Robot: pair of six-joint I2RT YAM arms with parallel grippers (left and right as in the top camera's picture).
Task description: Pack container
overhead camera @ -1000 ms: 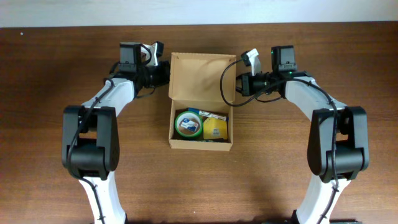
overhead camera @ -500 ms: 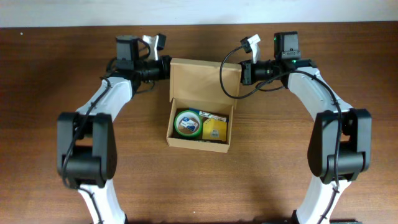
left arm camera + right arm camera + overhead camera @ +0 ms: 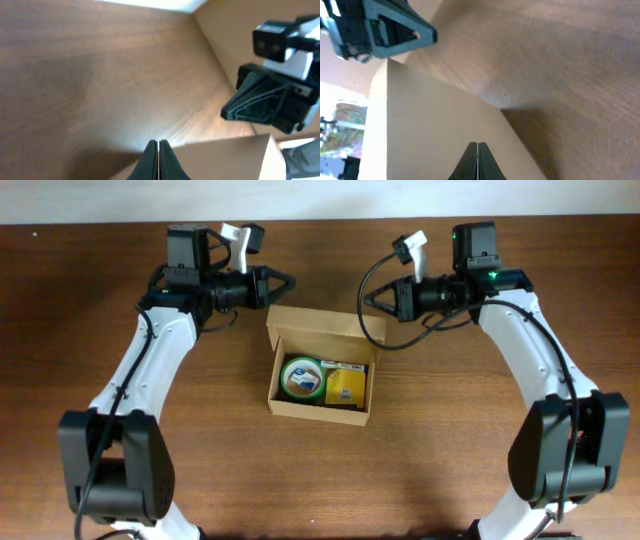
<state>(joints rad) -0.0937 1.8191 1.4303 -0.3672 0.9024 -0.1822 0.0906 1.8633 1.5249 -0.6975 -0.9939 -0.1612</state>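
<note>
A dark brown wood-grain table (image 3: 320, 480) fills nearly the whole overhead view, its grain running left to right. Along its far edge lies a pale off-white strip (image 3: 320, 200) — wall or floor, I cannot tell. The light is soft, with a faint sheen on the wood in the left wrist view — a bright blurred patch (image 3: 342, 125) shows in the right wrist view's corner.

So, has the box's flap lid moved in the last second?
Yes. The flap lid of the cardboard box has swung up toward closing; its free edge sits farther from the far table edge.

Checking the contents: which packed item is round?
The green tape roll, on the container's left side; the yellow item beside it is square.
</note>
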